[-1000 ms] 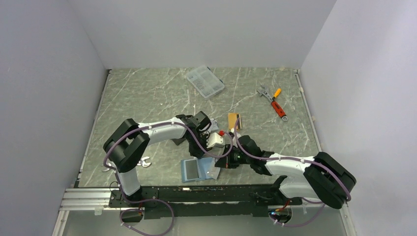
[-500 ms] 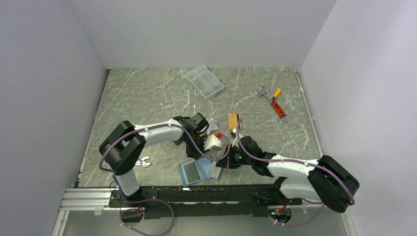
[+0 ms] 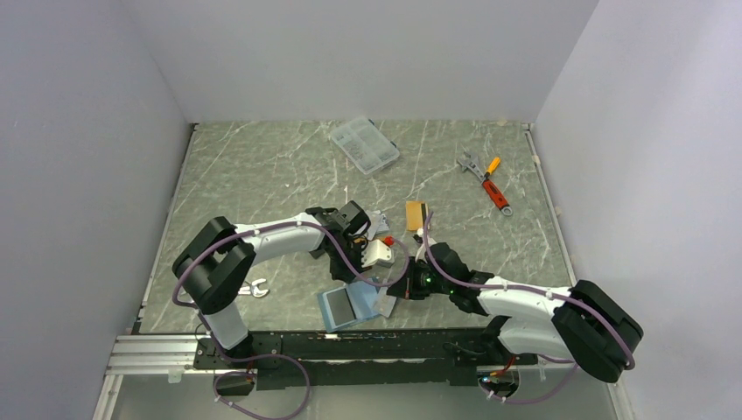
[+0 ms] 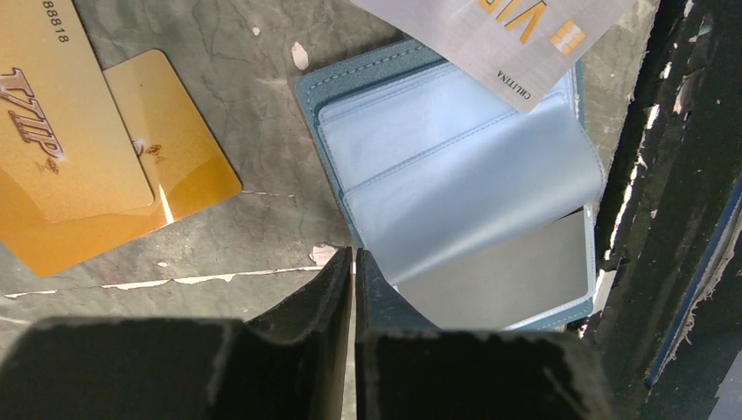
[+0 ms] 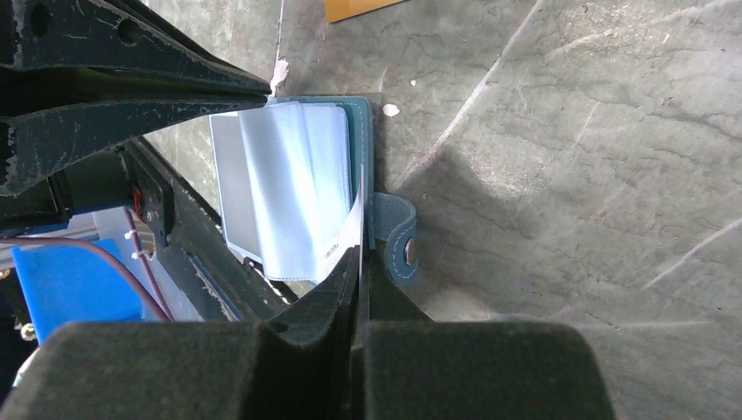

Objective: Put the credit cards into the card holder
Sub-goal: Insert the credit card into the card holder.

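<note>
Possibly the silver card (image 4: 499, 35) that the right end effector (image 5: 359, 262) is pinching is risking a snag on the card holder (image 5: 360, 131)'s sleeve edge. The left end effector (image 4: 353, 258) is sitting pressed together at that holder's edge, perhaps not steadying it.

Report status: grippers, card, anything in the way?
Left gripper jaws shut on card holder sleeve. Right gripper jaws shut on silver card, poised at holder's edge, not yet in. Gold cards lie beside, clear of it.
</note>
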